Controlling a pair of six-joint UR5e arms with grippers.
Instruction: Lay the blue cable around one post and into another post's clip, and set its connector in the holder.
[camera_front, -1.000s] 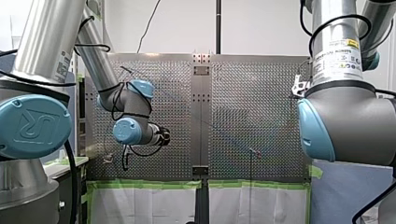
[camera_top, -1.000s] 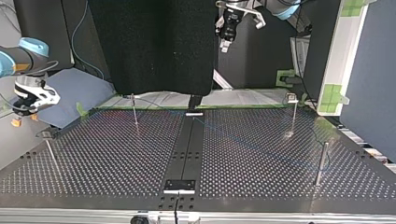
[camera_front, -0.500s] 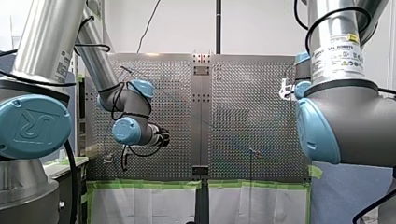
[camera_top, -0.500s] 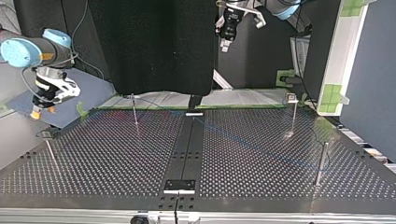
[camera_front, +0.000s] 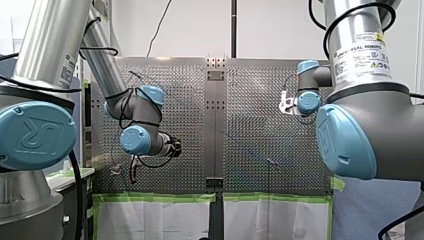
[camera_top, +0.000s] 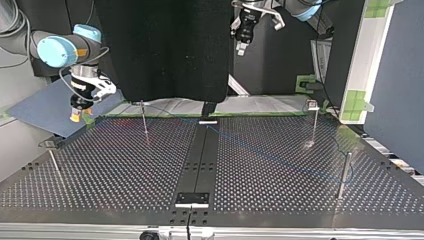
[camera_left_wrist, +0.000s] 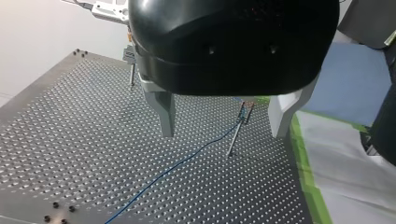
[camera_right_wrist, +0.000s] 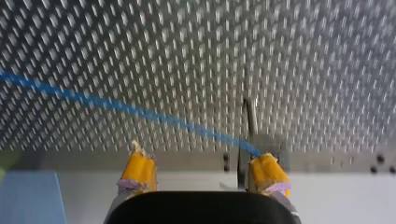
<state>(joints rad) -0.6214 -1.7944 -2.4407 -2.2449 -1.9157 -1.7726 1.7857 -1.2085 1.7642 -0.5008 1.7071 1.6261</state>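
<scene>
A thin blue cable (camera_left_wrist: 177, 163) lies slack across the perforated table and ends at a slim post (camera_left_wrist: 235, 135) that carries a small dark piece on top. My left gripper (camera_left_wrist: 223, 135) hangs high above that cable, open, with nothing between its metal fingers (camera_left_wrist: 166, 116). In the right wrist view the blue cable (camera_right_wrist: 116, 106) runs to a post (camera_right_wrist: 250, 121) just ahead of my right gripper (camera_right_wrist: 201, 163), whose yellow pads (camera_right_wrist: 137, 170) stand apart and hold nothing. Across the table my right gripper (camera_top: 77, 112) hovers over the left far corner, and my left gripper (camera_top: 242, 45) stays high at the back.
Several thin posts stand on the table: one near the far edge (camera_top: 144, 120), one with a clip head (camera_top: 313, 120), one at the right (camera_top: 345, 172) and one at the left (camera_top: 52, 160). A dark rail (camera_top: 200, 160) divides the table. Green tape (camera_front: 150, 197) lines its edge.
My right arm has swung in from the table's side to over its corner, rightward in the top view and leftward in the front view. The left arm and the cable have not moved.
</scene>
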